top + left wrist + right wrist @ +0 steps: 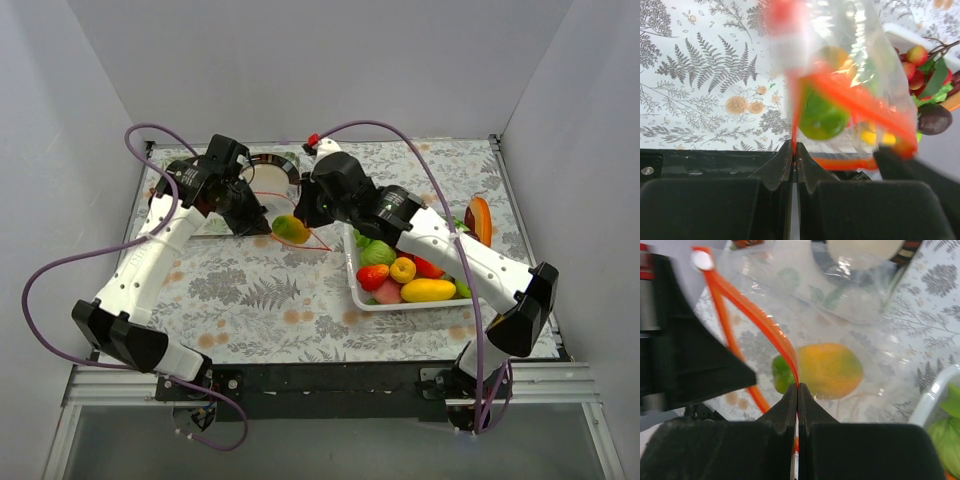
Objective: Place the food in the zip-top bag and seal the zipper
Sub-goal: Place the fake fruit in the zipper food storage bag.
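Zip-top bag (865, 315) with orange-green fruit (827, 371) inside, zipper (757, 320) in closed left end effector (794, 146) and closed right end effector (797, 388)

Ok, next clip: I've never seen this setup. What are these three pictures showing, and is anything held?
Two white robot arms are bolted at the near edge of a table with a fern-print cloth. The wide picture looks down from above and behind them. The other two come from a camera on each wrist, looking past the black fingers. The left gripper and the right gripper are each pinched shut on the orange-red zipper of a clear zip-top bag, which holds a green-and-orange toy fruit. More toy food fills a white basket on the right.
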